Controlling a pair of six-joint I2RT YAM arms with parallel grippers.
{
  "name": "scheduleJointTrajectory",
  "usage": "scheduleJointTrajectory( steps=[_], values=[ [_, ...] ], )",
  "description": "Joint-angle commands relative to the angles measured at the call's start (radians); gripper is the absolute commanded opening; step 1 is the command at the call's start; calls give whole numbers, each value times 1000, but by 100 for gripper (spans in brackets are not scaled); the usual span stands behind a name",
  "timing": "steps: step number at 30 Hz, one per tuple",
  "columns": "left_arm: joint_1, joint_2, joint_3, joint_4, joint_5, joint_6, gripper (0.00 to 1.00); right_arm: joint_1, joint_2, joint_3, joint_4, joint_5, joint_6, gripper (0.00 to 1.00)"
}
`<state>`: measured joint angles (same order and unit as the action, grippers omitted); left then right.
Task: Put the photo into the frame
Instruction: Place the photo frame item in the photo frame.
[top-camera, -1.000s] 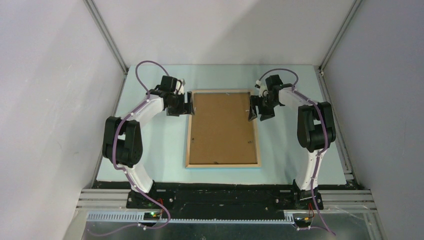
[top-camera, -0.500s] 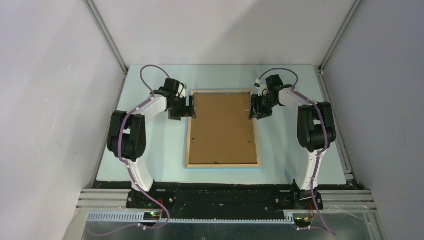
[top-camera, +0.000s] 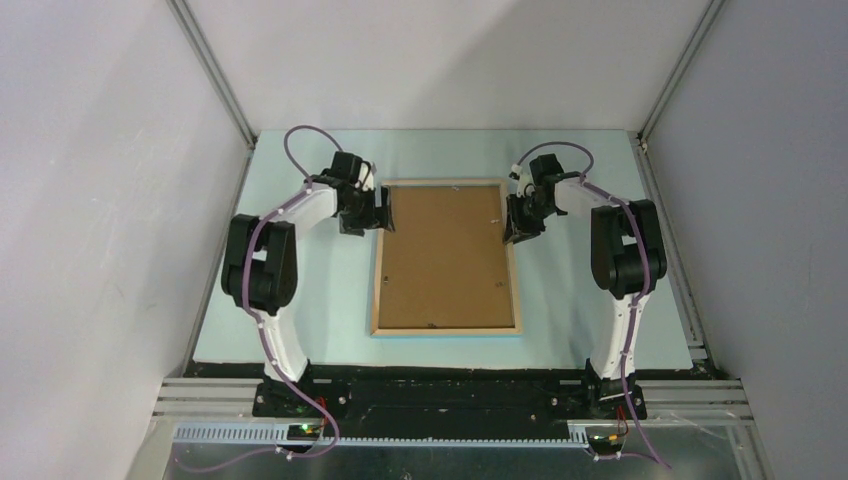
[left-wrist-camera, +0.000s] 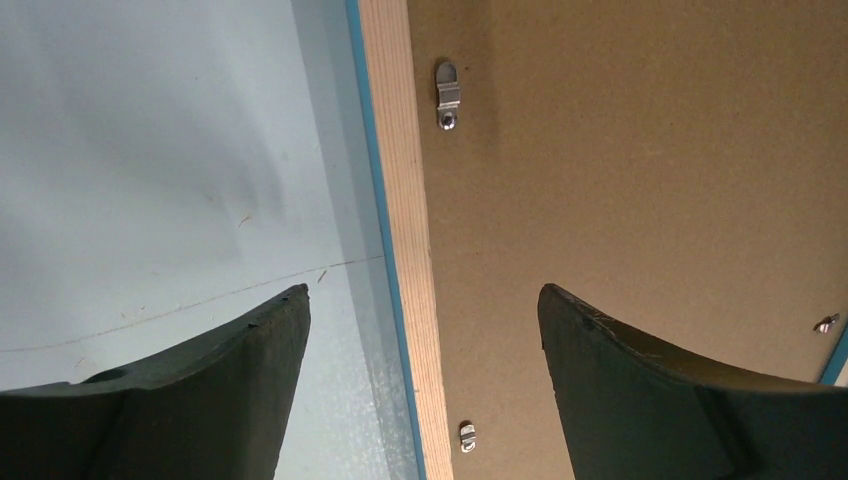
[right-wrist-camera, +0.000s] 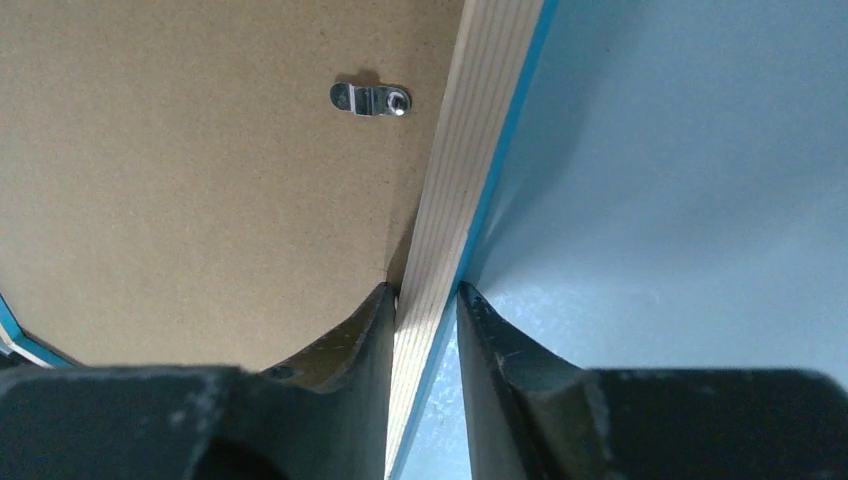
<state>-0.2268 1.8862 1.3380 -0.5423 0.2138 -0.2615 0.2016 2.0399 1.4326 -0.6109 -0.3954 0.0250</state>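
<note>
The frame (top-camera: 377, 270) lies face down on the pale blue mat, its light wood back up and a thin blue edge showing. A plain brown backing board (top-camera: 446, 255) fills it. The photo is hidden. My left gripper (top-camera: 378, 210) stands open astride the frame's left rail (left-wrist-camera: 395, 150), one finger over the mat and one over the board, touching neither side; in the left wrist view the gripper (left-wrist-camera: 424, 292) shows a wide gap. My right gripper (top-camera: 512, 222) is shut on the frame's right rail (right-wrist-camera: 480, 130), and its fingertips (right-wrist-camera: 424, 290) press both sides of the wood.
Small metal turn clips (left-wrist-camera: 448, 95) (right-wrist-camera: 370, 98) sit on the backing board near the rails. The mat (top-camera: 300, 300) runs left and right of the frame. Grey enclosure walls stand close on both sides and behind.
The right gripper's jaws have closed from wide apart onto the frame's right rail. The left arm has shifted a little toward the frame, its gripper staying open.
</note>
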Motion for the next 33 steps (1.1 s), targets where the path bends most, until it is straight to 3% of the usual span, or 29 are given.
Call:
scheduleJointTrajectory(
  steps=[1,7,11,33],
  values=[
    [7,26,64,-14,13,1,89,10,10,6,6,30,-5,28],
    [6,56,100,-28,20,5,89,5,-7,-10,-21,23,-13,8],
    [4,82,129,-38,21,4,89,-7,-20,-27,-42,17,-22,0],
    [-76,239,325,-145,-134,49,74,-24,-91,-108,-84,8,-124,0]
  ],
)
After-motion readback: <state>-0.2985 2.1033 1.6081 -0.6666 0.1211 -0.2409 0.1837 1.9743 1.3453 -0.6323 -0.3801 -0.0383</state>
